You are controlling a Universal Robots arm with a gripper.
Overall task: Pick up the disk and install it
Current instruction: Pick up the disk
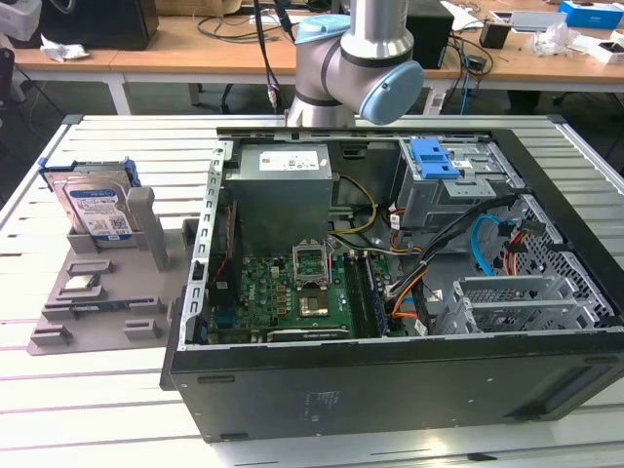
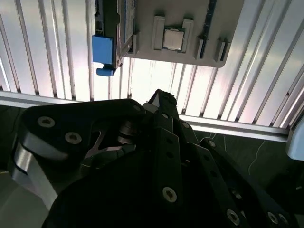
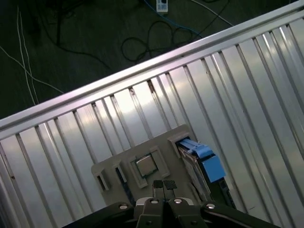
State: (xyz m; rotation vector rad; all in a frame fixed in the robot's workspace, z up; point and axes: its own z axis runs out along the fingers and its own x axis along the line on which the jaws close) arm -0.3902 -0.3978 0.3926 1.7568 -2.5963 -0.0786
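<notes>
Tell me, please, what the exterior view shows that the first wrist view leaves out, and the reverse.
Exterior view: the open black metal computer case with its green motherboard, and the silver-and-blue robot arm. First wrist view: the black gripper, fingertips together and empty, and a cable-strewn dark floor. Shared: the silver rectangular disk in its blue plastic bracket, propped in the grey plastic holder on the slatted aluminium table.

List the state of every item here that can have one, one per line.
Silver-metal rectangular disk in blue plastic bracket: standing on edge in the grey plastic holder, ungripped.
Black metal computer case: lying on its side, side panel off.
Small square silver processor chip: lying flat in the holder.
End effector: shut, empty.
</notes>
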